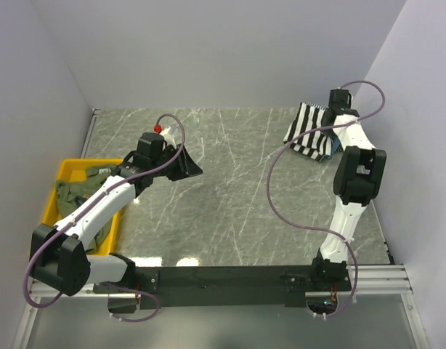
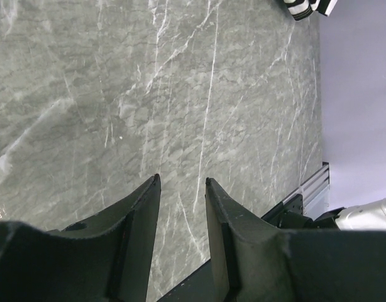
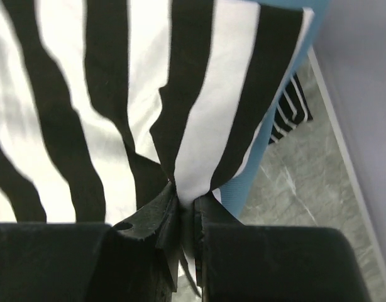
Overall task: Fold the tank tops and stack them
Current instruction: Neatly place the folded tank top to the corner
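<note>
1. Striped tank top (image 3: pixel 117 94): bold black and white stripes.
2. Teal-blue tank top (image 3: pixel 256 157): plain.
3. Pinstriped tank top (image 3: pixel 287 116): dark navy, thin white lines.
4. Olive-green tank top (image 1: pixel 74 195): plain.
5. Bin (image 1: pixel 63 173): yellow.
6. Tabletop (image 1: pixel 230 189): grey-green marble pattern, white veins.
7. Left pincer (image 2: pixel 182 182), right pincer (image 3: pixel 183 201): black.
8. Left arm (image 1: pixel 99 207), right arm (image 1: pixel 346 211): white links, black joints.
9. Cable (image 1: pixel 274 196): purple.
10. Knob (image 1: pixel 157 129): red.

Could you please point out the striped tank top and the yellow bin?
striped tank top (image 1: pixel 306 132): top external view, middle of the visible cloth.
yellow bin (image 1: pixel 78 167): top external view, its far rim.
</note>
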Robot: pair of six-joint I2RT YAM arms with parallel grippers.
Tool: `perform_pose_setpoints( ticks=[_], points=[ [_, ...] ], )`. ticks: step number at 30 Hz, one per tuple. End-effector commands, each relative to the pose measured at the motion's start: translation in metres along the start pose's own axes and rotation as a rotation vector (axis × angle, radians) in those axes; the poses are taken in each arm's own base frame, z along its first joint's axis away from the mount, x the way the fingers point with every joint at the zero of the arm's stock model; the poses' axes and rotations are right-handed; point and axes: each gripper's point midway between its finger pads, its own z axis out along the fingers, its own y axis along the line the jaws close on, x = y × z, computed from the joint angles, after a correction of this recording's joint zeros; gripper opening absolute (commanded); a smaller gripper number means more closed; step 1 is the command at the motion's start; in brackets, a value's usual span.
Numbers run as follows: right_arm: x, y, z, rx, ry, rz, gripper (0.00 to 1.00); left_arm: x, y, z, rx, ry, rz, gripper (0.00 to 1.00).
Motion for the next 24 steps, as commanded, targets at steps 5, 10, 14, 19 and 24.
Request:
perform_pose_setpoints(
  ticks=[5, 10, 14, 19, 24],
  points=[
    [-0.024, -0.023, -0.008, -0.04, -0.086, 0.277, 0.0, -0.001, -0.004, 0.003, 0.04, -0.002, 0.029, 0.41],
    [-0.025, -0.028, -0.017, -0.04, -0.097, 0.324, 0.38, 0.0, -0.005, 0.003, 0.049, 0.001, 0.03, 0.41],
    [-0.027, -0.04, -0.031, 0.0, -0.103, 0.353, 0.49, -0.002, -0.005, 0.001, 0.043, -0.006, 0.031, 0.41],
    [-0.02, -0.06, -0.061, 0.08, -0.112, 0.395, 0.56, -0.003, -0.008, 0.001, 0.054, -0.007, 0.028, 0.41],
    [0.002, -0.063, -0.098, 0.049, -0.147, 0.441, 0.62, -0.008, -0.009, -0.003, 0.041, -0.028, 0.037, 0.42]
  ],
)
